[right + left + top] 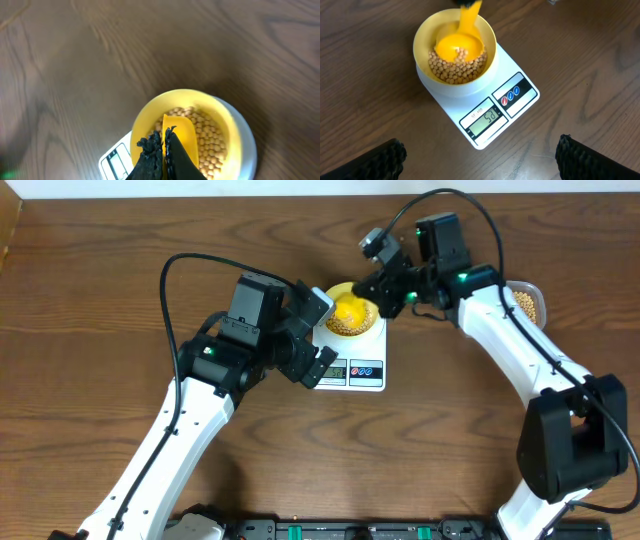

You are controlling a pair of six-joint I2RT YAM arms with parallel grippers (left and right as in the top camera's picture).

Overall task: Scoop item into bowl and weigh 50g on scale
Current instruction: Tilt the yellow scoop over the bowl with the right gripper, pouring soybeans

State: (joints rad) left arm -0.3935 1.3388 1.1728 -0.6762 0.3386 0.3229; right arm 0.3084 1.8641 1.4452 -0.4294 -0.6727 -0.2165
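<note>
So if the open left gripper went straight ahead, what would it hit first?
Most likely the display end of the white rectangular digital scale, nearer the left gripper than the pale yellow bowl on it. Depth is unclear, so the wooden table could come first.

Matt wood-grain table point(370, 75), glossy plastic scoop point(460, 45), smooth white plastic scale point(516, 66), matt beans point(462, 74)

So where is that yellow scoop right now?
In the overhead view the yellow scoop sits near the centre, its head down in the bowl of beans atop the scale, its handle pinched by the right tool.
</note>
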